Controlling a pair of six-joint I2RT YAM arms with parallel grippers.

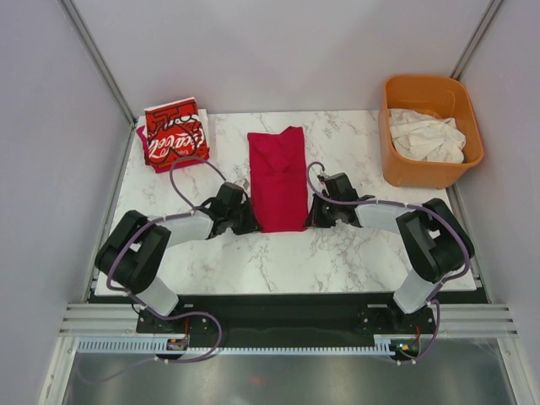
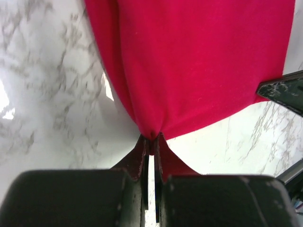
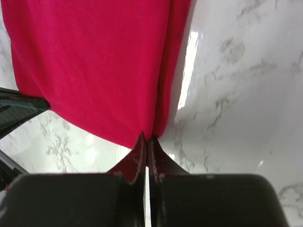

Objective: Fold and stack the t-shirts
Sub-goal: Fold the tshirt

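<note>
— Scanning from the left: what lies at the far-left corner of the table (image 1: 337, 253)?
— A folded Coca-Cola t-shirt (image 1: 175, 133), red with white script. "Coca-Cola" reads in the top view. A plain red edge shows beneath it. It lies well apart from both arms.
— And the left fingers (image 2: 137, 158)?
— Together, clamped on the near-left corner of the crimson t-shirt (image 1: 278, 179). The left wrist view shows the cloth gathered to a pucker right at the tips, with a tongue of red running down between them.
— Where does that shirt lie?
— Mid-table, between the two arms. It is folded into a long narrow strip running away from the bases, plain, flat on the marble.
— Right side?
— The right fingers (image 3: 135, 161) are closed too, pinching the near-right corner in the same way. Further right, at the far-right edge of the table, stands the orange tub (image 1: 426, 175). The off-white t-shirts (image 1: 426, 135) lie crumpled inside it, well apart from the strip.
— What does one view give that another does not?
— Only the top view shows the Coca-Cola t-shirt and the tub, but the dark wrist housings hide the pinch itself there. Each wrist view shows its own grip up close, plus the other arm's dark fingertip at the frame edge beside the near hem.
</note>
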